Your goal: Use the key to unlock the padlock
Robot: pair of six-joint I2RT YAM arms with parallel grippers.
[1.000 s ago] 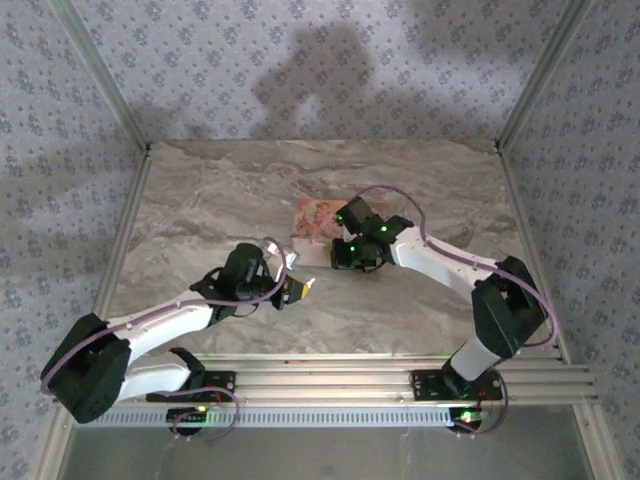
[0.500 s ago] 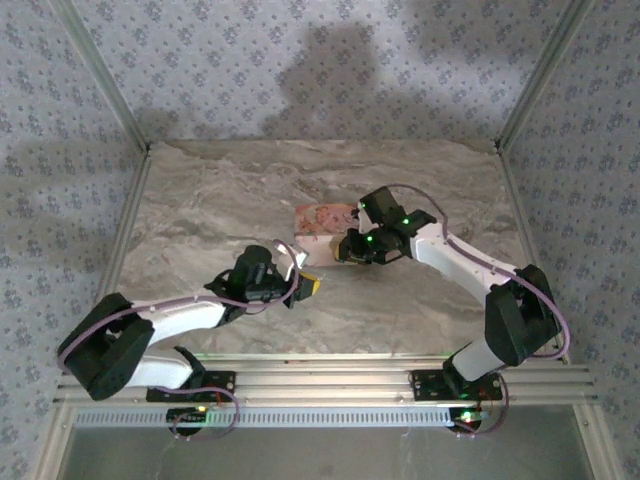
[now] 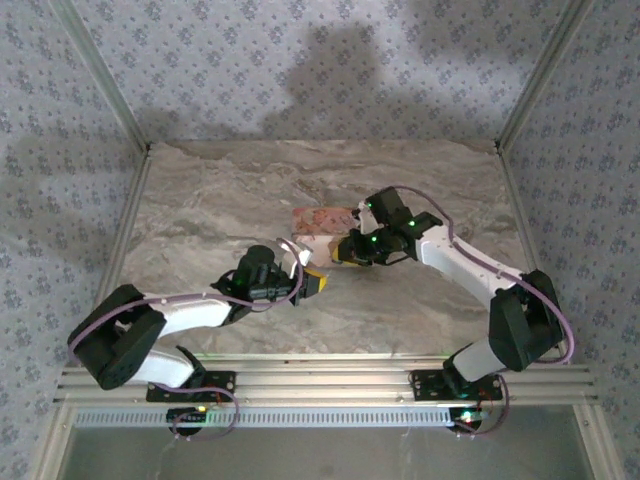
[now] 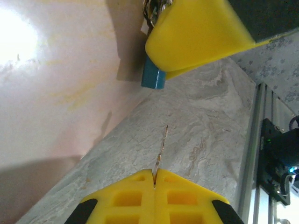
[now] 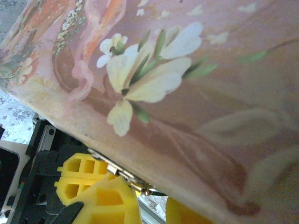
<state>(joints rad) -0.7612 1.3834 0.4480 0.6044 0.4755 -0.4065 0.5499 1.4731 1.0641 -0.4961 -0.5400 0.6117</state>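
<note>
The padlock (image 4: 153,78), a small blue-grey block, hangs at the front edge of the pink floral box (image 3: 318,219). It pokes out from under the yellow fingers (image 4: 196,32) of my right gripper (image 3: 345,252), which are closed round it. My left gripper (image 4: 154,171) is shut on a thin key (image 4: 161,149). The key's blade points up at the padlock, a short gap away. In the right wrist view the box (image 5: 187,84) looms close, its metal hasp (image 5: 124,172) lying just above my right gripper (image 5: 149,199). In the top view the left gripper (image 3: 313,284) sits just left of and nearer than the right one.
The marble tabletop (image 3: 220,200) stretches open to the left and back. An aluminium rail (image 3: 330,372) runs along the near edge, with the arm bases bolted to it. Patterned walls enclose the other three sides.
My left gripper has moved right, carrying the key close to the box's front edge. My right gripper has swung round and settled at that same edge, facing the left one.
</note>
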